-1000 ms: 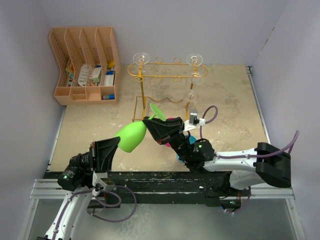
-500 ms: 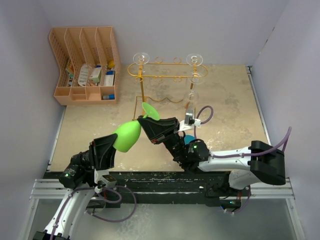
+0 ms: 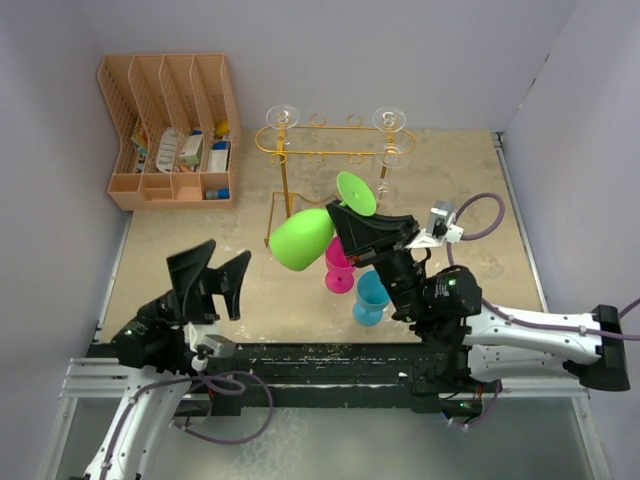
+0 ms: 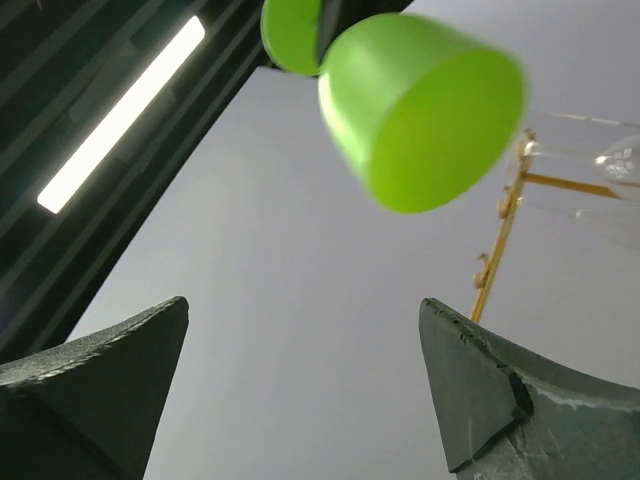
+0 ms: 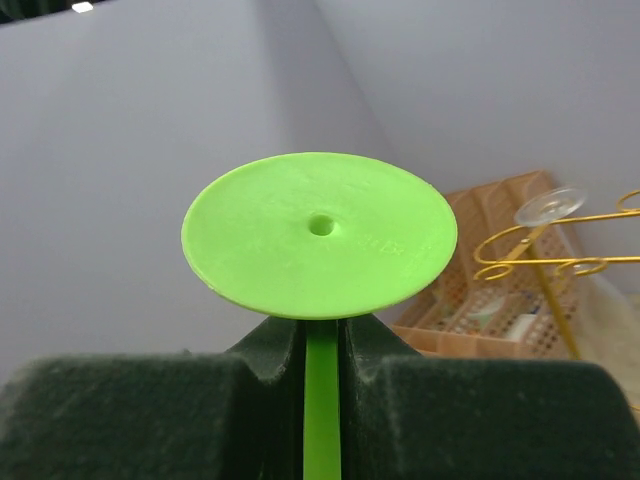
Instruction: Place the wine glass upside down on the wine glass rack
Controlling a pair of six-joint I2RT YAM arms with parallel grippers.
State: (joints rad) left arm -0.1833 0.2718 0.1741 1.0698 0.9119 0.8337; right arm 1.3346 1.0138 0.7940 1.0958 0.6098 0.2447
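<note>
Beige mottled table point(image 3: 470, 200), pale walls on three sides. The right gripper point(image 3: 340, 216) is clamped on the stem of the green wine glass point(image 3: 300, 240), which is held tilted above the middle of the table, bowl toward the left edge and foot toward the far edge. The left gripper point(image 3: 224, 256) hangs near the near-left corner, fingers spread wide, holding nothing. A pink glass point(image 3: 338, 268) and a blue glass point(image 3: 372, 298) stand under the right gripper, toward the near edge. The gold wine glass rack point(image 3: 330, 127) stands mid far edge, with two clear glasses point(image 3: 283, 117) hanging from its rail. A peach organiser point(image 3: 170, 130) sits in the far-left corner.
</note>
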